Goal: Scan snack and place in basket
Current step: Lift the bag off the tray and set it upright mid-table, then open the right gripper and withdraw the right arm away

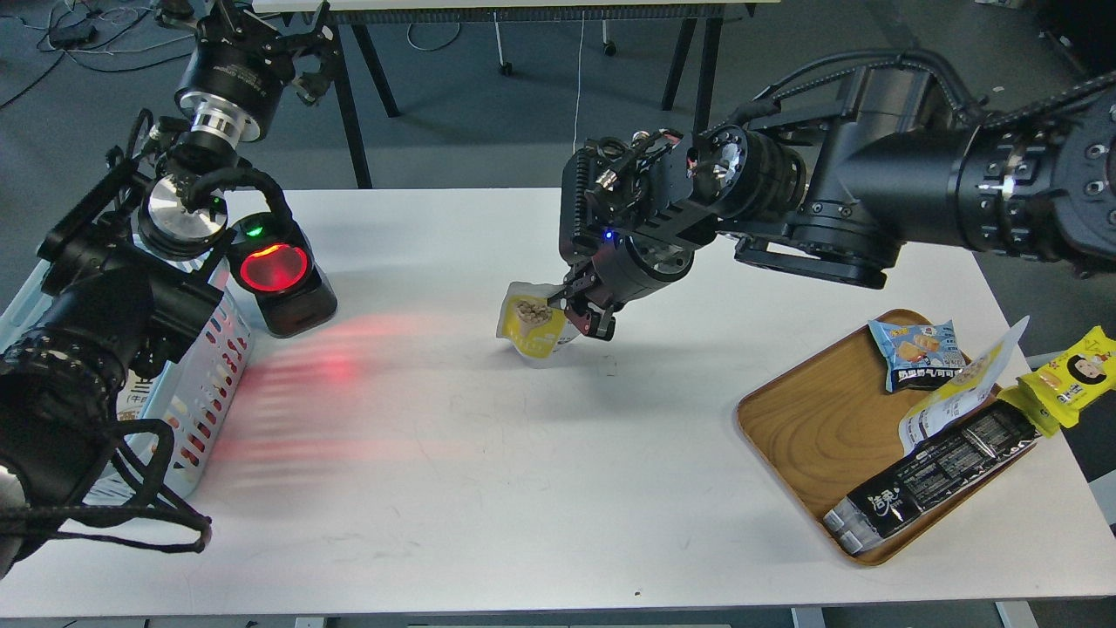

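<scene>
Currently my right gripper [582, 307] hangs over the middle of the white table [488, 453], fingers pointing down and closed on the right edge of the snack pouch [532, 327]. The pouch is white-grey with a yellow panel and a round picture of tan balls; it stands roughly upright, its bottom at or just above the tabletop, I cannot tell which. A blue indicator light shows on the wrist above the fingers.

At 9 o'clock from the pouch, well apart, the barcode scanner [281, 277] sits on the table with its red window lit and a small green light on top. Red streaks of its light fall on the tabletop toward 4 o'clock from it, stopping short of the pouch.

Left gripper [309, 65] is raised at about 11 o'clock in the view, past the table's far edge. It is dark and seen end-on; cannot tell how far its fingers stand apart, and nothing is visible in it.

The light blue basket [214, 384] stands at the table's left edge, at 8 o'clock from the scanner, mostly hidden behind my left arm. Its slotted side faces the pouch.

At 4 o'clock from the pouch, well apart, the wooden tray [811, 427] holds a small blue packet [915, 351], a second white-and-yellow pouch [963, 388] and a long black packet [937, 475]. A yellow packet [1068, 377] lies beside the tray's right rim, at the table's edge.
</scene>
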Tool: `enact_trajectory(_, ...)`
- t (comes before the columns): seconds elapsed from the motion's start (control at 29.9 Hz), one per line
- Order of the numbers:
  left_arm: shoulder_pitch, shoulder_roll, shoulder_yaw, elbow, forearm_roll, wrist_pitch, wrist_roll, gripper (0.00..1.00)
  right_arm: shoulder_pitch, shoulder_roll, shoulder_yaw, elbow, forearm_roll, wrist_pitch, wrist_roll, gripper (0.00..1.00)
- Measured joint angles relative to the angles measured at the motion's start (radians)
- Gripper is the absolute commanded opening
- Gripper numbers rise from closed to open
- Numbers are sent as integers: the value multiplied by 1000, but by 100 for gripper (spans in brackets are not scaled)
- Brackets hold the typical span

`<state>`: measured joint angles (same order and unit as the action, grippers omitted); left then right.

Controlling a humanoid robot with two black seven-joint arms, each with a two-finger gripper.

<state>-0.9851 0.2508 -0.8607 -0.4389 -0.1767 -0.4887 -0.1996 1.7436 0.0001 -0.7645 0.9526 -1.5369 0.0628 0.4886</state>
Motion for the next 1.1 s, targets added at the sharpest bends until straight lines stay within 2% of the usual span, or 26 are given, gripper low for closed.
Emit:
enact_trajectory(0.3, -4, 0, 0, 0, 0, 0, 0, 99, -18, 0, -11, 0, -2, -6, 0, 1)
enact_trajectory(0.37, -5, 1, 0, 0, 0, 0, 0, 99, -18, 0, -12, 1, -2, -6, 0, 8)
enact_trajectory(0.43, -6, 1, 0, 0, 0, 0, 0, 99, -14, 0, -12, 3, -1, -6, 0, 20)
enact_trajectory(0.57, -6, 1, 0, 0, 0, 0, -1, 99, -6, 0, -11, 12, 3, -11, 0, 54)
enact_trajectory(0.64, -6, 2, 0, 0, -1, 0, -1, 99, 0, 0, -6, 26, 6, -24, 0, 66)
enact_trajectory(0.87, -31, 5, 1, -3, -1, 0, 4, 99, 85, -19, 60, 149, 37, -51, 0, 89)
enact_trajectory(0.94, -46, 11, 2, -3, 2, 0, 10, 99, 110, -76, 99, 179, 71, -51, 0, 94)
enact_trajectory(1.1, -74, 42, 58, -11, 17, 0, 45, 99, 129, -258, 178, 238, 165, -51, 0, 96)
